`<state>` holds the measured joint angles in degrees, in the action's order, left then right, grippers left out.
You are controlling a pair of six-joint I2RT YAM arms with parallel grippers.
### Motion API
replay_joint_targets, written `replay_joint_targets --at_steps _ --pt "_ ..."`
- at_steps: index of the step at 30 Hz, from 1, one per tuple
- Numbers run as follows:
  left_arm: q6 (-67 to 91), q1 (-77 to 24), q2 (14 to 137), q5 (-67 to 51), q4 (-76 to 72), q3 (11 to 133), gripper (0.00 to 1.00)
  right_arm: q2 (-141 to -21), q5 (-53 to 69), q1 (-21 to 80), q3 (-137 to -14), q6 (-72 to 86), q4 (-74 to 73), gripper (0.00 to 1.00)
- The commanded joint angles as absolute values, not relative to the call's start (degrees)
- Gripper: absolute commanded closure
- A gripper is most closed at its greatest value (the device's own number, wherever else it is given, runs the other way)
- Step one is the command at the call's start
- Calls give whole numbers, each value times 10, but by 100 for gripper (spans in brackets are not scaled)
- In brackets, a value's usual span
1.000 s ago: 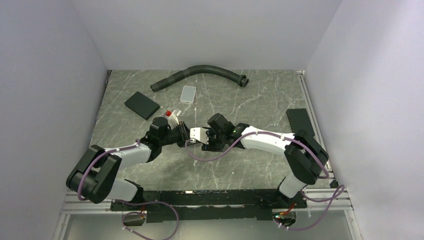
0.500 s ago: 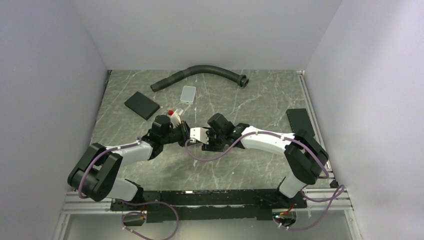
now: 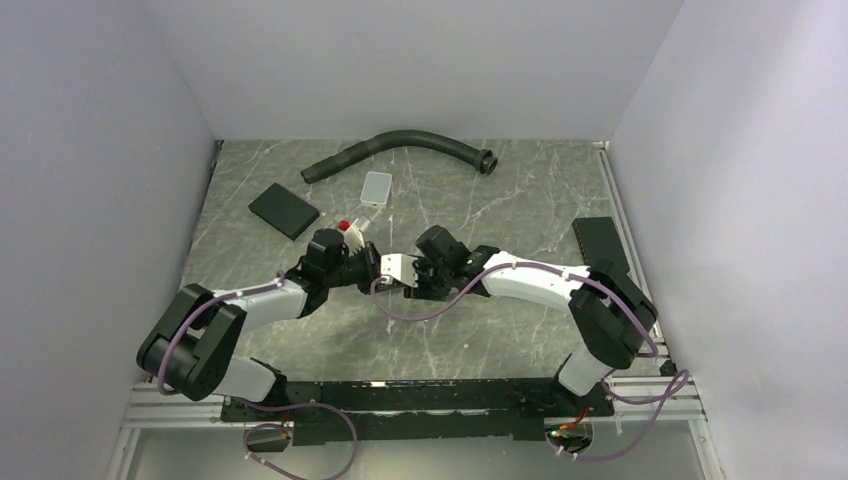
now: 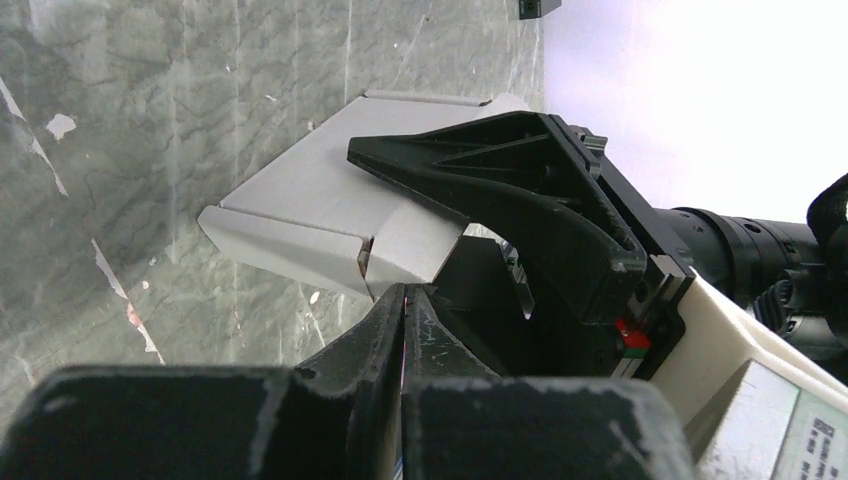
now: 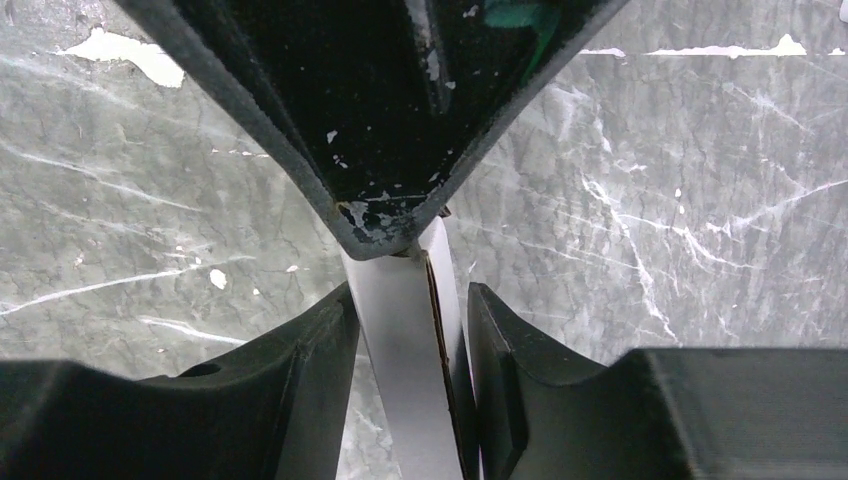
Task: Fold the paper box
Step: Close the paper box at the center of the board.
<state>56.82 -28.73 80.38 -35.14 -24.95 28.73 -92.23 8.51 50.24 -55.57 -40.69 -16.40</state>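
Carried everything on one grey-green marble table (image 3: 480,330). Reached inward with the left arm (image 3: 255,300) and the right arm (image 3: 530,285) to meet nose to nose at mid-table, most likely to share one small workpiece.

Left a curved black hose (image 3: 400,143) along the far edge, a black flat pad (image 3: 283,210) at far left and a dark flat slab (image 3: 600,243) by the right rail. Kept all three well apart from the work; judged them no part of the folding.

Held the paper box (image 3: 393,266) between the two grippers at the middle of the table. Could not tell whether resting on the surface or just clear of it. Clamped it across its thin side with the right gripper (image 5: 410,293), fingers part-way apart and the white card filling the gap, seemingly to steady the body. Pinched it at the end nearest the left arm with the left gripper (image 4: 404,292), fingers drawn almost together on the edge of a flap (image 4: 405,250), probably to crease or tuck it.

Left a light grey rounded tile (image 3: 377,187) lying beyond the box, nearer the hose, with nothing touching it.

Counted, in the same order: one table, two arms, one hose, one pad, one slab, one box, one tile, two grippers.
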Motion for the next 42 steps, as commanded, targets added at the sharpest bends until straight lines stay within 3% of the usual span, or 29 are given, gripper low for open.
replay_joint_targets --at_steps 1,22,33,42 --pt "554 -294 813 -348 -245 301 93 -915 98 503 -578 -401 -161 55" --pt "569 -297 820 -351 -260 304 95 -919 93 507 -577 -404 -160 59" --pt "539 -285 712 -317 -178 295 85 -918 95 505 -576 -406 -162 59" --pt "536 -284 763 -366 -260 298 69 -915 108 505 -576 -411 -164 60"
